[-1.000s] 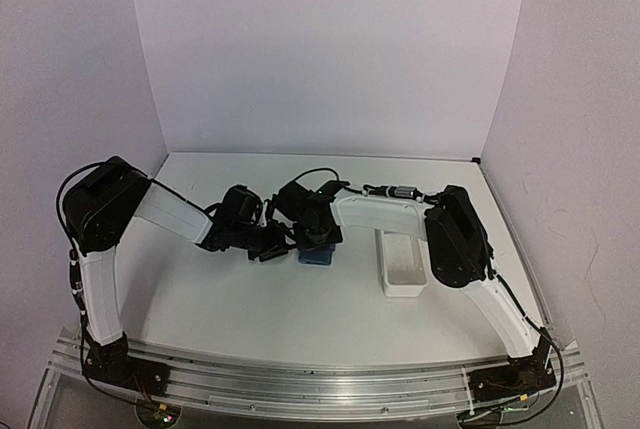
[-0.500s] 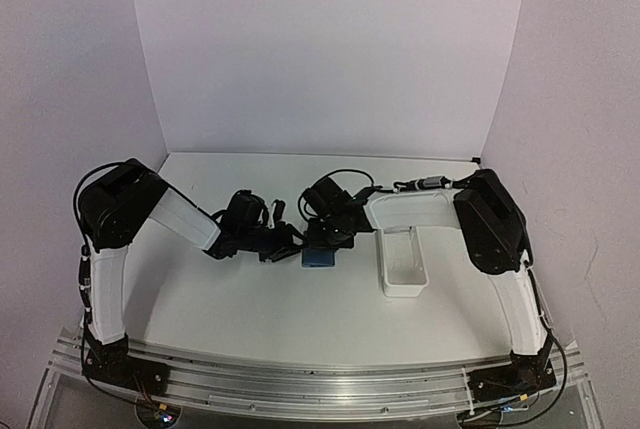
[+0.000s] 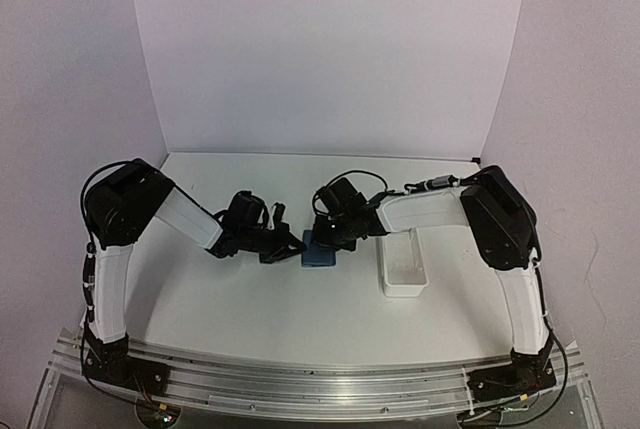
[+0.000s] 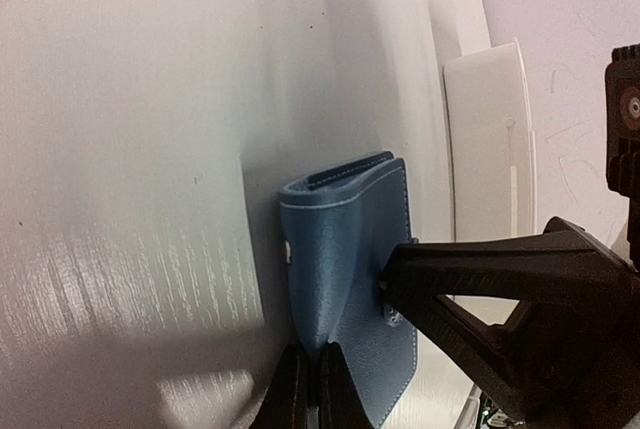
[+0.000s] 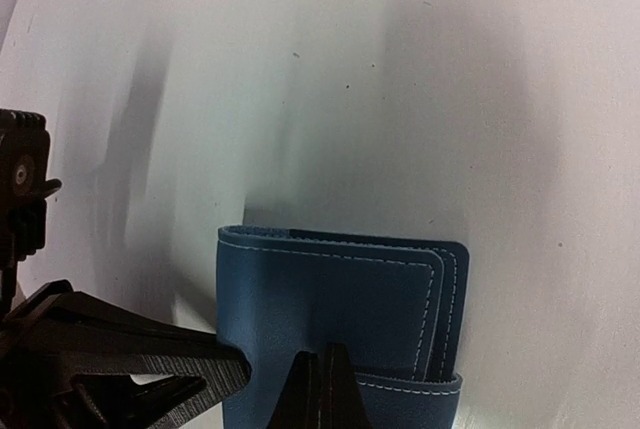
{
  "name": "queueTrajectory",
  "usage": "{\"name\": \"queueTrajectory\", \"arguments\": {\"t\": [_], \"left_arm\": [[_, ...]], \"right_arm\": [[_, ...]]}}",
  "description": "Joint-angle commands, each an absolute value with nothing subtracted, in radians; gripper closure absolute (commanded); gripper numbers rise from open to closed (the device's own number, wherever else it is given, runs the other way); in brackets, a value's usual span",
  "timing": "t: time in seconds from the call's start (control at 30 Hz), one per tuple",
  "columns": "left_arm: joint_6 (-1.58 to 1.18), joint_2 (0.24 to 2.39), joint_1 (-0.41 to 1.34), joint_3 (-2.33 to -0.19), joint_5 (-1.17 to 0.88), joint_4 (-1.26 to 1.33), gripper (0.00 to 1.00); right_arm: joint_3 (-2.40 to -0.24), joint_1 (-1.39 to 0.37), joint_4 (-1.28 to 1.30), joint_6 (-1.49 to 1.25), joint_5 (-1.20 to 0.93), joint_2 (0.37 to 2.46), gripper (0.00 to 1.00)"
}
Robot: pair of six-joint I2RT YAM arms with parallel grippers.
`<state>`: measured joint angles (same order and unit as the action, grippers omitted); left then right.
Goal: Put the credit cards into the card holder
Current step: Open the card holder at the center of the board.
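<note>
Evidently: 2 Grips, 1 Wallet

Item 1, card holder [image 5: 330,299]: lay folded mid-table [image 3: 250,299], beside the white tray [image 3: 402,287]. You had left gripper [image 4: 307,381] and right gripper [image 5: 320,374] each pinched shut on its edge, likely to spread it open. Item 2, credit cards: none discernible.

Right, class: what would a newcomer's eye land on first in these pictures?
The small blue card holder at the middle of the table draws the eye. The left claw and right claw meet at it from either side, both shut, tips on it. Just right of it in the top view lies a long white tray.
</note>
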<state>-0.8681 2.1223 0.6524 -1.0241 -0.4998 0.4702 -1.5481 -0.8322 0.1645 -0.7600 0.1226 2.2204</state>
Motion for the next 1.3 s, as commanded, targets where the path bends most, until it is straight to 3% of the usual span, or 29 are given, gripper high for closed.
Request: {"name": "queueTrajectory", "arguments": {"t": [0.0, 0.17, 0.47, 0.53, 0.63, 0.7, 0.9, 1.07, 1.27], "left_arm": [[-0.859, 2.142, 0.629, -1.024, -0.504, 0.286, 1.00], [-0.779, 2.140, 0.606, -1.046, -0.492, 0.219, 1.00], [-0.732, 2.139, 0.588, -1.073, -0.494, 0.167, 1.00], [-0.729, 2.140, 0.587, -1.074, -0.495, 0.163, 1.00], [-0.732, 2.141, 0.587, -1.072, -0.495, 0.164, 1.00], [-0.733, 2.143, 0.587, -1.072, -0.493, 0.164, 1.00], [-0.731, 2.141, 0.588, -1.073, -0.484, 0.160, 1.00], [-0.732, 2.146, 0.588, -1.074, -0.489, 0.160, 1.00], [-0.730, 2.148, 0.588, -1.071, -0.494, 0.160, 1.00]], "right_arm": [[-1.460, -0.811, 0.117, -0.808, 0.127, 2.097, 1.00], [-1.413, -0.795, 0.166, -0.786, 0.221, 2.014, 1.00], [-1.452, -0.796, 0.239, -0.745, 0.220, 2.055, 1.00], [-1.470, -0.796, 0.254, -0.725, 0.206, 2.076, 0.92], [-1.509, -0.796, 0.259, -0.707, 0.111, 2.119, 0.65], [-1.523, -0.795, 0.259, -0.718, 0.069, 2.144, 0.59], [-1.485, -0.796, 0.259, -0.762, 0.087, 2.145, 0.58], [-1.471, -0.795, 0.258, -0.764, 0.125, 2.151, 0.78], [-1.507, -0.791, 0.258, -0.756, 0.118, 2.199, 0.86]]}}
